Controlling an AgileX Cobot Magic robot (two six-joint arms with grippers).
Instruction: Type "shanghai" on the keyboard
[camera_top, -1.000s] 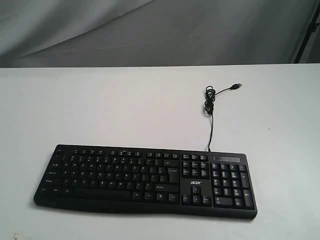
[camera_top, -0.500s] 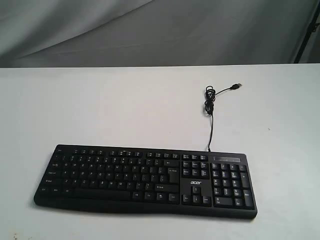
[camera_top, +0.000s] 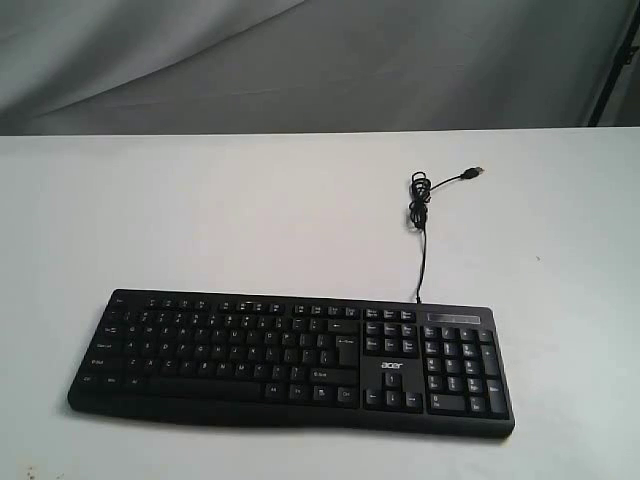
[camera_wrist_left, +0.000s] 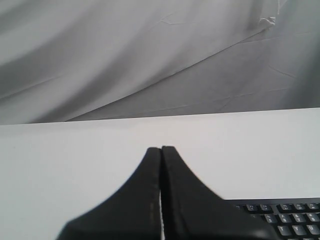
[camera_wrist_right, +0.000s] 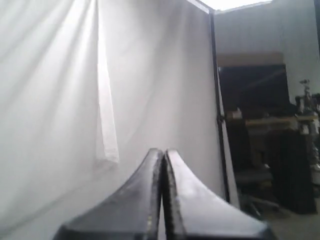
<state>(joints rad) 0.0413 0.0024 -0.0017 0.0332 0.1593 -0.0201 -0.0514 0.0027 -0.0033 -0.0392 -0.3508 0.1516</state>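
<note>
Held both the left gripper and right gripper pinched together, clear of the keyboard, stretched sideways across the table and glimpsed only beside the left.

The right gripper is closed, holding nothing. Its two black fingers are pressed flat against each other along their whole length, with only a thin seam between them, and they narrow to a blunt shared tip. Straight beyond the tip hangs a white cloth, softly creased, with a brighter strip of fabric running down it. Farther off, at the cloth's edge, stands a thin black pole, upright. Past the pole is a dim room with dark furniture; it is too blurred to tell what the pieces are. The gripper touches none of these.
</note>
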